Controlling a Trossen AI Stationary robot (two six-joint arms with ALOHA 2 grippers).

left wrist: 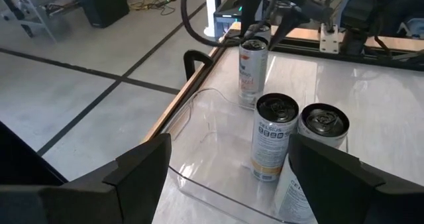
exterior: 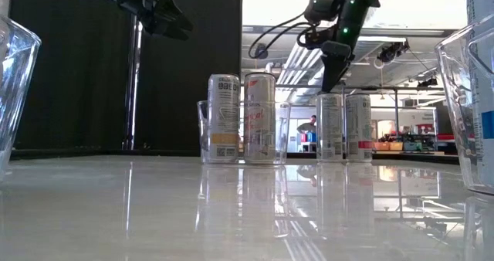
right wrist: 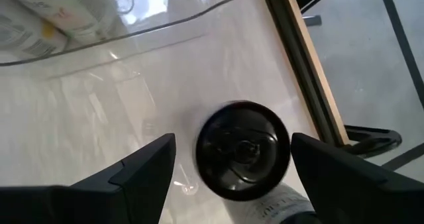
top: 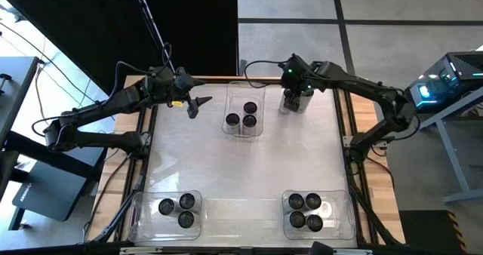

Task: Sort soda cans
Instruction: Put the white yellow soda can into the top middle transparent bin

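can labels too small to read; near bins cut off by the low view's edges.

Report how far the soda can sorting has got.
Done, apparently: three silver-grey, dark-topped cans stand in the clear plastic bin near the left front corner, four in the clear bin near the right front corner.

In hand: the open right gripper is above a loose can, not gripping it.

Left: that can, another beside it and three in the far centre bin. The left gripper waits open.
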